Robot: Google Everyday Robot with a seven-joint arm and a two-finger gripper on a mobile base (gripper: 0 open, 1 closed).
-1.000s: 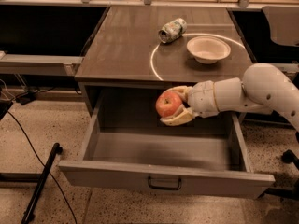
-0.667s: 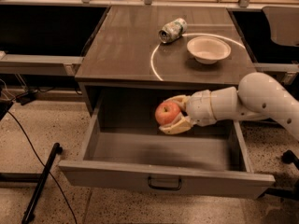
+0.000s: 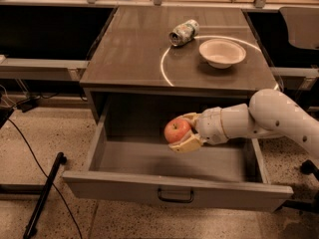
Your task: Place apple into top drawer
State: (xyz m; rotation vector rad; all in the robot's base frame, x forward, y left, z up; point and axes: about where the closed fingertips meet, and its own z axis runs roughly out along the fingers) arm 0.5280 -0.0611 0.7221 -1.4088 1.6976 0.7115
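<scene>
Spanning most of the view, a brown table (image 3: 134, 59) stands on speckled floor (image 3: 55, 133), its top marked with a thin white ring (image 3: 163, 66). Beneath that top, the top drawer (image 3: 119, 187) is pulled out toward the camera. Its grey front panel carries one small dark handle (image 3: 175, 195) at the centre, and its grey bottom is in plain view.

A thick white arm (image 3: 279, 116) reaches in from the right, passing over the drawer's right wall and under the table's front edge. On the floor at the left, well apart from the drawer, lie a black bar (image 3: 44, 195) and a thin black cable (image 3: 22, 136).

On the tabletop, a white bowl (image 3: 222, 53) sits upright inside the ring. A crushed can (image 3: 183, 32) lies on its side near it, to the left and further back. Both are well away from the arm.

The apple (image 3: 174, 129), red-orange with a paler patch, hangs above the drawer's interior at roughly mid-width, clear of the bottom. The gripper (image 3: 182, 132) is clamped on it, with one tan finger (image 3: 189, 117) behind the fruit and the other (image 3: 183, 145) in front of it.
</scene>
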